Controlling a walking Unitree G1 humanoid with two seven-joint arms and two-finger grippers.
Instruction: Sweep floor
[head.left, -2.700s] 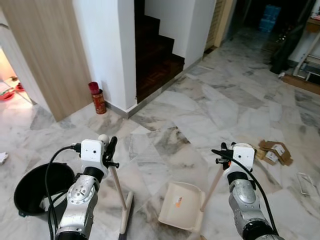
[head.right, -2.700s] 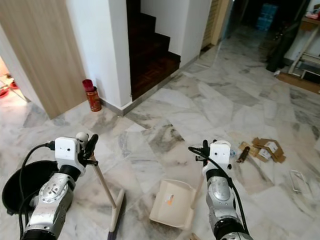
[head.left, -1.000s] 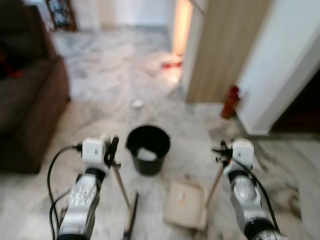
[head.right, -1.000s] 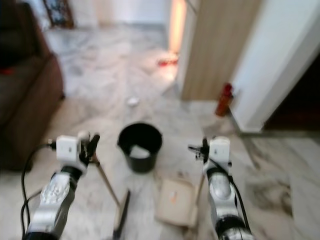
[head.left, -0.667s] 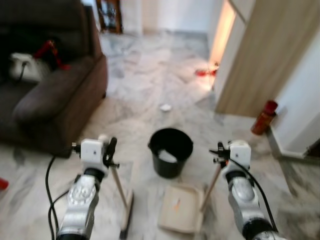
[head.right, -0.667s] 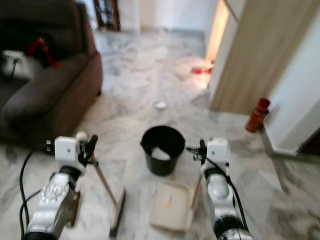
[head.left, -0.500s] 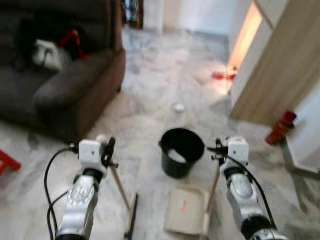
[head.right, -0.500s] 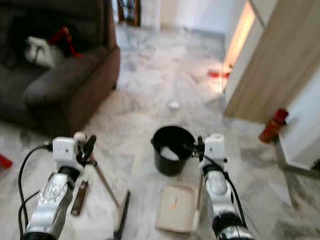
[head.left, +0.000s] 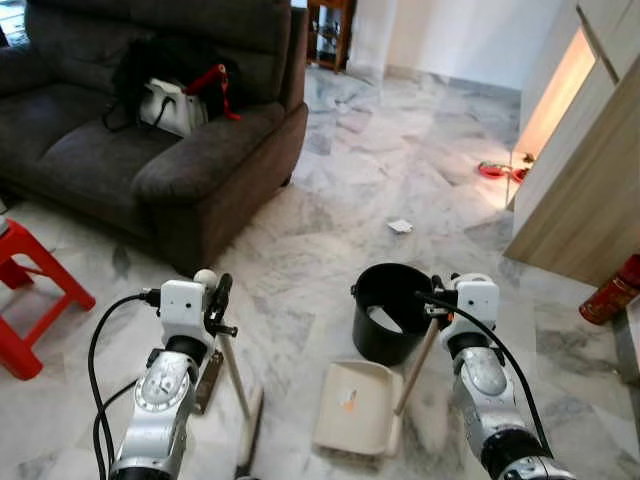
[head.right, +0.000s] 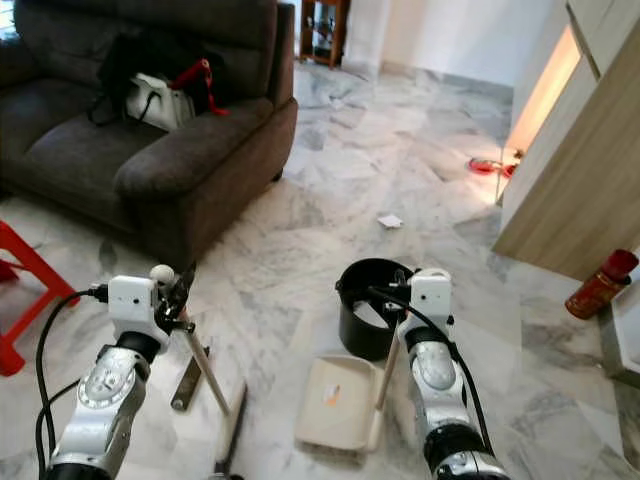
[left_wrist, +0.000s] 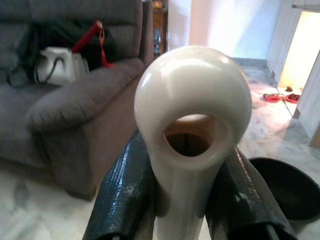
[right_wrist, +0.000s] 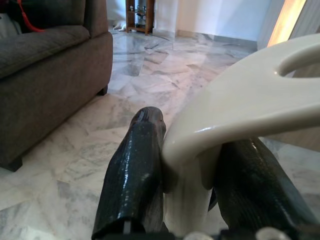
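Left eye view: the whole scene has swung round in under three seconds. Where a staircase, a white wall and cardboard scraps stood ahead, there is now a dark grey sofa (head.left: 150, 130) along the far left, a red stool (head.left: 35, 295) at the left edge, and pale marble floor (head.left: 400, 170) running to the back. That is the robot turning, not the things moving; I judge it is hunting for fresh litter to sweep.

The black bucket (head.left: 390, 310), earlier at the lower left, now stands on the floor just ahead, between the arms and nearer the right one. The dustpan (head.left: 355, 405) lies flat on the floor just in front of the bucket, cream plastic with a small orange label, its handle slanting up to the right gripper (right_wrist: 192, 165), whose two black fingers are clamped on either side of the looped handle end. The broom (head.left: 240, 385) is cream too, a thin stick sloping down to a narrow head resting on the floor near the bottom edge; its rounded top with a hanging hole sits pinched between the fingers of the left gripper (left_wrist: 190, 200).

A small white scrap (head.left: 399, 226) lies on the floor well beyond the bucket, a likely target. A dark flat strip (head.left: 207, 368) lies just beside the broom stick.
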